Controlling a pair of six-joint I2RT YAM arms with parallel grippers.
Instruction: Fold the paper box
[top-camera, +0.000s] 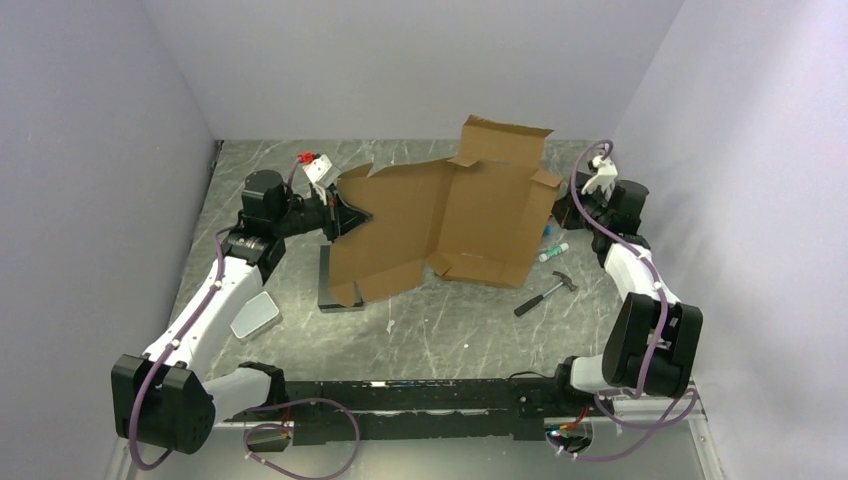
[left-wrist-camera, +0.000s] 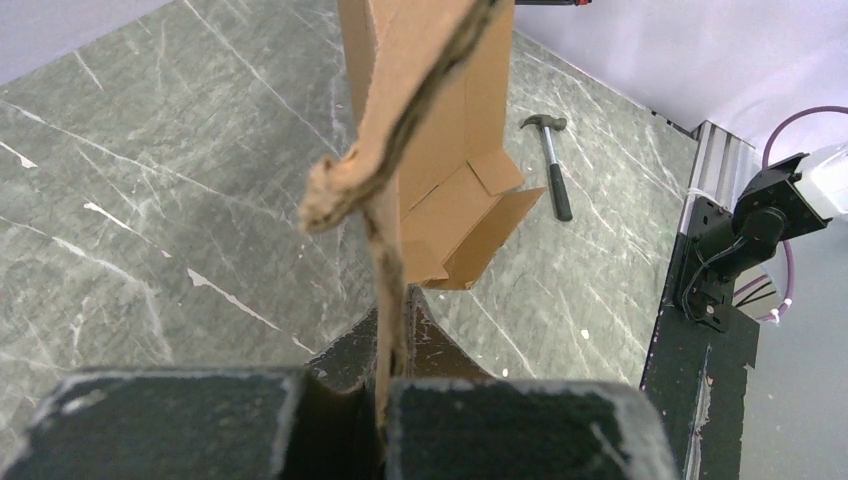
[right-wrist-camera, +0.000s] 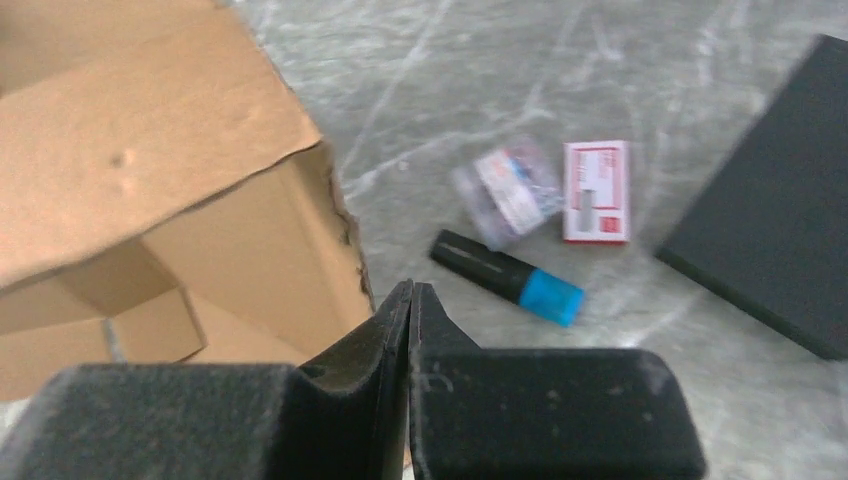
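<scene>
The paper box (top-camera: 445, 215) is a brown cardboard sheet with flaps, held up on a tilt over the table, its lower flaps near the surface. My left gripper (top-camera: 350, 216) is shut on its left edge; in the left wrist view the cardboard edge (left-wrist-camera: 400, 150) runs straight up from between the jaws of the left gripper (left-wrist-camera: 395, 322). My right gripper (top-camera: 563, 212) sits just beyond the sheet's right edge. In the right wrist view the right gripper (right-wrist-camera: 411, 292) is shut with nothing between its fingers, and the box's torn edge (right-wrist-camera: 200, 200) lies just left of the tips.
A hammer (top-camera: 547, 293) lies front right of the box. A grey tin (top-camera: 255, 314) lies by the left arm. A black block (top-camera: 333, 287) lies under the sheet's left corner. A black-and-blue marker (right-wrist-camera: 505, 277), a small red-white box (right-wrist-camera: 596, 190) and a dark slab (right-wrist-camera: 775, 200) lie near the right gripper.
</scene>
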